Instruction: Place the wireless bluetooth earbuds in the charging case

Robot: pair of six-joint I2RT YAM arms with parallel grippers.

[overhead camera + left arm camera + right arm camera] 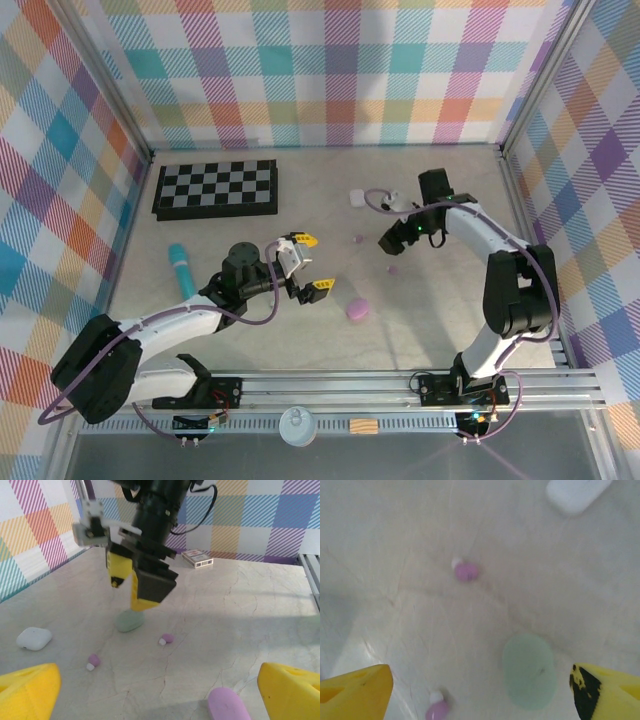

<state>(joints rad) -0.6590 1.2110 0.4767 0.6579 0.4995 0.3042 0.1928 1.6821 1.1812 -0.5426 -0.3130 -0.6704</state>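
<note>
One purple earbud (pixel 437 709) btwn rt pincer (pixel 480 677) tips, 2nd earbud (pixel 466 572) ahead

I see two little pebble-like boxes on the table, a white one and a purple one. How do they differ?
Colour: the white case is plain white, the purple case soft lilac. Shape: the white case looks squarer with rounded corners, the purple case more oval. Place: the white case lies toward the far side of the table, the purple case nearer its front edge. Both lie flat and look closed.
</note>
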